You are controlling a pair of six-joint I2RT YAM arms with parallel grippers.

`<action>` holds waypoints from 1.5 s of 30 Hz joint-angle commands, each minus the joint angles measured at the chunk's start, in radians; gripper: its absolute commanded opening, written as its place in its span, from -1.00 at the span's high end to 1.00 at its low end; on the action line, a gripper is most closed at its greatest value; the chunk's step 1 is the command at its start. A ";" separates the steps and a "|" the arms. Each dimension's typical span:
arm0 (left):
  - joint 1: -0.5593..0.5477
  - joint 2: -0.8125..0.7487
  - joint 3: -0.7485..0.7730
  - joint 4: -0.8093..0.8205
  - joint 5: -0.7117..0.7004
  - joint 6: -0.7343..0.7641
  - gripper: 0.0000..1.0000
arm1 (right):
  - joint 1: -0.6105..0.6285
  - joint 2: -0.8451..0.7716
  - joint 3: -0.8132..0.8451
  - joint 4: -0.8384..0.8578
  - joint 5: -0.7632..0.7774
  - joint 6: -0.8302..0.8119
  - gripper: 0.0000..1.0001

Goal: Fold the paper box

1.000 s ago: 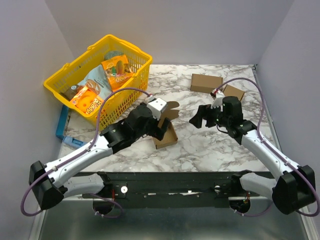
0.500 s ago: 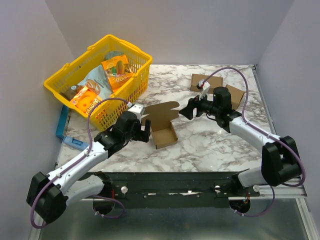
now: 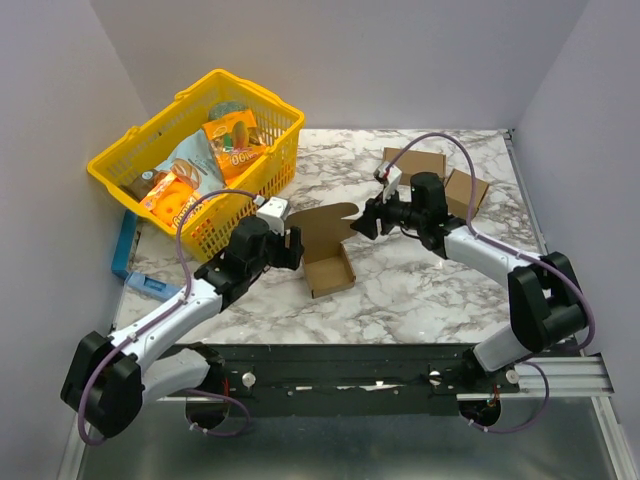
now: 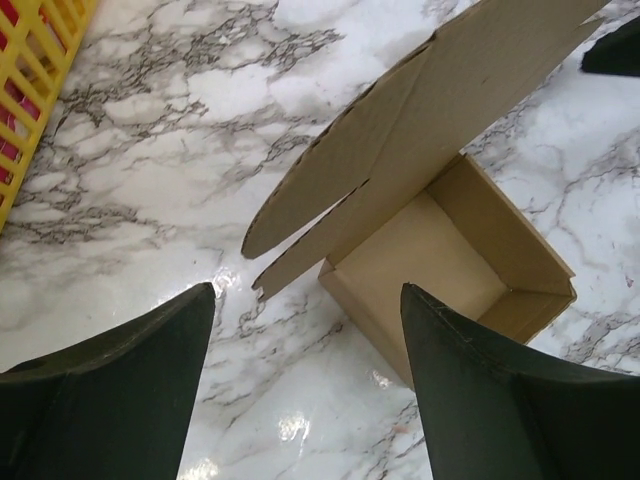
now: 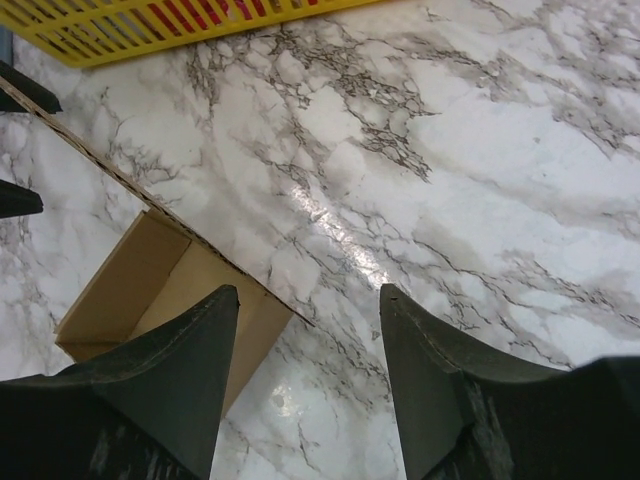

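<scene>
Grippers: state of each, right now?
Left gripper: jaws open, holding nothing.
Right gripper: jaws open, holding nothing.

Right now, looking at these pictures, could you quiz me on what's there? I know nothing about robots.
1. True or false: the paper box has its lid folded shut.
2. What sits between the fingers of the left gripper? A the lid; B the tray wall; C nothing.
3. Fill in: the basket holding snack packs is coloured ____.
Key: 1 false, the lid stands raised. 2 C, its jaws are open and empty. 3 yellow.
</scene>
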 commanded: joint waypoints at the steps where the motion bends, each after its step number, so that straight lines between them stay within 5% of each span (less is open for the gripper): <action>1: 0.003 0.030 -0.012 0.111 0.060 0.048 -0.56 | 0.020 0.031 0.032 0.030 -0.040 -0.034 -0.30; 3: 0.003 0.047 -0.012 0.121 0.062 0.049 -0.51 | 0.025 0.040 0.038 0.029 -0.041 -0.036 -0.23; 11: 0.003 0.085 0.000 0.140 0.088 0.042 0.23 | 0.059 0.039 0.044 0.015 -0.014 -0.042 0.19; 16: 0.002 0.104 0.009 0.146 0.085 0.008 0.50 | 0.120 0.008 0.018 0.011 0.116 -0.052 0.45; 26: -0.075 0.173 0.060 0.152 -0.073 -0.023 0.64 | 0.192 -0.087 -0.092 0.107 0.239 0.021 0.79; 45: -0.241 0.377 0.252 0.114 -0.403 -0.191 0.70 | 0.343 -0.190 -0.283 0.267 0.481 0.142 0.90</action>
